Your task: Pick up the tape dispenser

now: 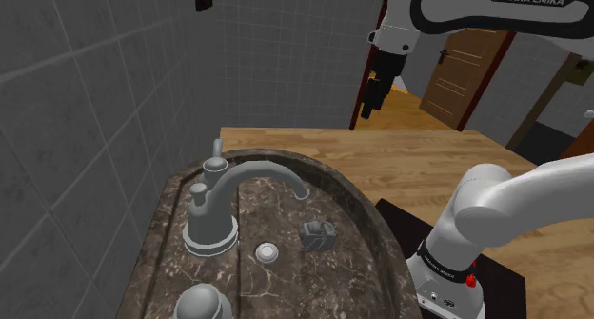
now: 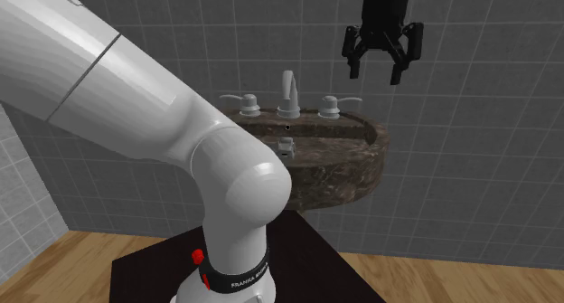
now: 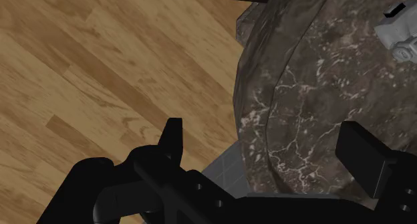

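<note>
end effector (image 2: 375, 72), fingers (image 2: 398, 71) apart, high up and well apart from the tape dispenser (image 1: 317, 234), seemingly above the sink's edge

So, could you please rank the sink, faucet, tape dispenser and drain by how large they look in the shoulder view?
1. sink
2. faucet
3. tape dispenser and drain: these look nearly alike, the first perhaps slightly larger, so I would not rank them firmly.
</note>
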{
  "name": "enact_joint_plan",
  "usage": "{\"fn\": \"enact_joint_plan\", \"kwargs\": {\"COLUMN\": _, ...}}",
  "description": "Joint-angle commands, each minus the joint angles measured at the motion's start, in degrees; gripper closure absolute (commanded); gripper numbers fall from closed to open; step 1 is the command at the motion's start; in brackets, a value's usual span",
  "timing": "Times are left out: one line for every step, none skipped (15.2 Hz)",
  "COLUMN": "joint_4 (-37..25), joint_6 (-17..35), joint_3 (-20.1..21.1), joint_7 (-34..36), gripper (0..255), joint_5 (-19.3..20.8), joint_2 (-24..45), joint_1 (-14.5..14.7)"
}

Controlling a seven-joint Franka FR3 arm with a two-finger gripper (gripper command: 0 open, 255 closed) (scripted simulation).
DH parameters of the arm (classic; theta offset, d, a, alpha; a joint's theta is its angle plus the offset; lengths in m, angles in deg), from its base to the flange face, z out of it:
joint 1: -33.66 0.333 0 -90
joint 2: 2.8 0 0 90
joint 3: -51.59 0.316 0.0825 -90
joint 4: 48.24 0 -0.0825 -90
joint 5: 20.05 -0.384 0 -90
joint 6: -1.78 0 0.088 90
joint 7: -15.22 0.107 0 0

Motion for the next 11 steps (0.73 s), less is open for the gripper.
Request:
{"fn": "enact_joint_plan", "kwargs": {"joint_4": 0.0, "joint_6": 0.0, "joint_3": 0.0, "joint_7": 0.0, "gripper": 0, "joint_5": 0.0, "joint_2": 0.0, "joint_1": 0.0}}
{"fn": "enact_joint_plan", "kwargs": {"joint_4": 1.62, "joint_6": 1.41, "joint_3": 0.6, "joint_7": 0.01, "gripper": 0, "joint_5": -0.65, "joint_2": -0.5, "joint_1": 0.71}}
{"fn": "enact_joint_plan", "kwargs": {"joint_4": 3.21, "joint_6": 2.83, "joint_3": 1.22, "joint_7": 0.01, "gripper": 0, "joint_5": -1.31, "joint_2": -0.96, "joint_1": 1.44}}
{"fn": "enact_joint_plan", "kwargs": {"joint_4": 4.75, "joint_6": 4.27, "joint_3": 1.85, "joint_7": 0.02, "gripper": 0, "joint_5": -1.98, "joint_2": -1.37, "joint_1": 2.2}}
{"fn": "enact_joint_plan", "kwargs": {"joint_4": 6.25, "joint_6": 5.72, "joint_3": 2.49, "joint_7": 0.01, "gripper": 0, "joint_5": -2.67, "joint_2": -1.74, "joint_1": 2.97}}
{"fn": "enact_joint_plan", "kwargs": {"joint_4": 7.71, "joint_6": 7.19, "joint_3": 3.15, "joint_7": 0.01, "gripper": 0, "joint_5": -3.37, "joint_2": -2.06, "joint_1": 3.78}}
{"fn": "enact_joint_plan", "kwargs": {"joint_4": 9.14, "joint_6": 8.67, "joint_3": 3.82, "joint_7": 0.01, "gripper": 0, "joint_5": -4.08, "joint_2": -2.32, "joint_1": 4.6}}
{"fn": "enact_joint_plan", "kwargs": {"joint_4": 10.51, "joint_6": 10.18, "joint_3": 4.51, "joint_7": 0.0, "gripper": 0, "joint_5": -4.81, "joint_2": -2.53, "joint_1": 5.45}}
{"fn": "enact_joint_plan", "kwargs": {"joint_4": 11.85, "joint_6": 11.71, "joint_3": 5.22, "joint_7": -0.01, "gripper": 0, "joint_5": -5.55, "joint_2": -2.68, "joint_1": 6.31}}
{"fn": "enact_joint_plan", "kwargs": {"joint_4": 13.14, "joint_6": 13.26, "joint_3": 5.95, "joint_7": -0.02, "gripper": 0, "joint_5": -6.31, "joint_2": -2.78, "joint_1": 7.2}}
{"fn": "enact_joint_plan", "kwargs": {"joint_4": 14.39, "joint_6": 14.83, "joint_3": 6.69, "joint_7": -0.02, "gripper": 0, "joint_5": -7.07, "joint_2": -2.8, "joint_1": 8.12}}
